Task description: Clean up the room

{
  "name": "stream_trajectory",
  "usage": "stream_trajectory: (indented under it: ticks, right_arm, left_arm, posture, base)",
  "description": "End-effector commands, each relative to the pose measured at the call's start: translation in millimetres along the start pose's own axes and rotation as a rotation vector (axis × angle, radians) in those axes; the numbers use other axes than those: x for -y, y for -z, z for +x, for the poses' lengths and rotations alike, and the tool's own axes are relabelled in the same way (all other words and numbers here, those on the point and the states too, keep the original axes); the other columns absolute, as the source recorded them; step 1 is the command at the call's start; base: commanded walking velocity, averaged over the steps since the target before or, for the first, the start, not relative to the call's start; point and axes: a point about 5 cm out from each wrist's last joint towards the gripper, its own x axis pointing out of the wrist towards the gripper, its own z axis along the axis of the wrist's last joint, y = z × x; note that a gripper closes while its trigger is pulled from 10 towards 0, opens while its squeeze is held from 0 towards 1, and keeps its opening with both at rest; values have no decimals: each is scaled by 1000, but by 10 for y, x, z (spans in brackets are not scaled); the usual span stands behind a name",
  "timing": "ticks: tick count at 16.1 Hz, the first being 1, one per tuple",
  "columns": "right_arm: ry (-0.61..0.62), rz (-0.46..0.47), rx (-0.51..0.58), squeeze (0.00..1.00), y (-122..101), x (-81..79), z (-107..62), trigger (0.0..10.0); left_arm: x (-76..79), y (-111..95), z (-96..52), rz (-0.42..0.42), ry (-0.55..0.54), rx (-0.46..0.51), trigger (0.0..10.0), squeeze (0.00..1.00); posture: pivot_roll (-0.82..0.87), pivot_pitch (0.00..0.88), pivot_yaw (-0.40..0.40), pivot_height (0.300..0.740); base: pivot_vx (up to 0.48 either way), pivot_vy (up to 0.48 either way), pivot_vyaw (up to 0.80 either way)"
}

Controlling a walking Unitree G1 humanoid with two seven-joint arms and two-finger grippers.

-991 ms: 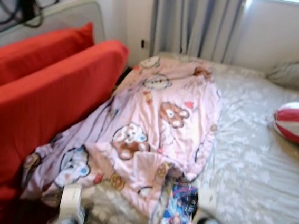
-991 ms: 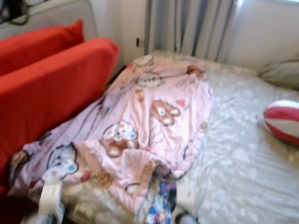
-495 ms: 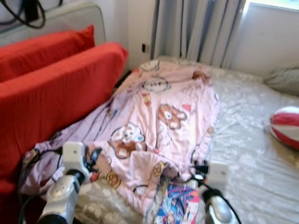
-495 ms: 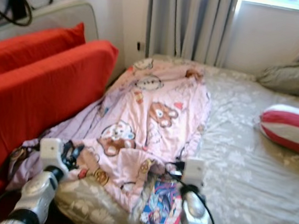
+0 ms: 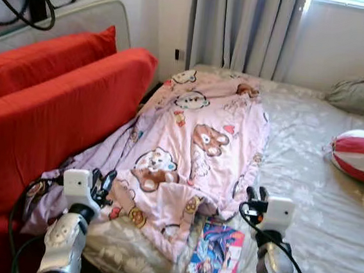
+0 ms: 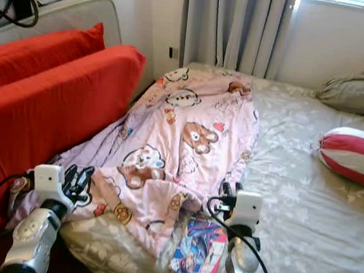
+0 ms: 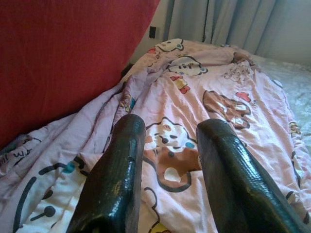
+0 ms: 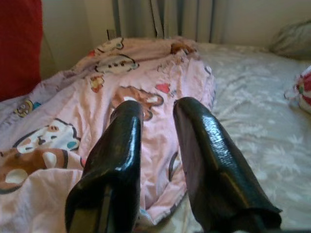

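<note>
Both my left gripper [image 5: 105, 182] and right gripper [image 5: 255, 200] hover with fingers spread over the rumpled pink cartoon-bear blanket [image 5: 195, 138] heaped mid-frame across the bed [image 5: 317, 207], beside red cushions [image 5: 49, 111].

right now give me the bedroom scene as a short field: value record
surface: grey floral bed sheet
main item: crumpled pink cartoon-print blanket, spread along the bed's left side
partly under blanket: colourful picture book, at the near edge
pillows: red-and-white striped pillow; grey pillow behind it
left of bed: red cushions
left gripper: open, above blanket's near left corner
right gripper: open, above blanket's near right edge, beside the book
</note>
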Motion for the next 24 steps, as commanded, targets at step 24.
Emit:
stream_trajectory:
  ticks: [24]
  right_arm:
    - [-59, -62, -28, 0, -104, -226, 59, 10000]
  left_arm:
    - [72, -142, 75, -10, 53, 12, 10000, 0]
  posture:
    - [-17, 17, 0, 735]
  base:
    - [0, 0, 0]
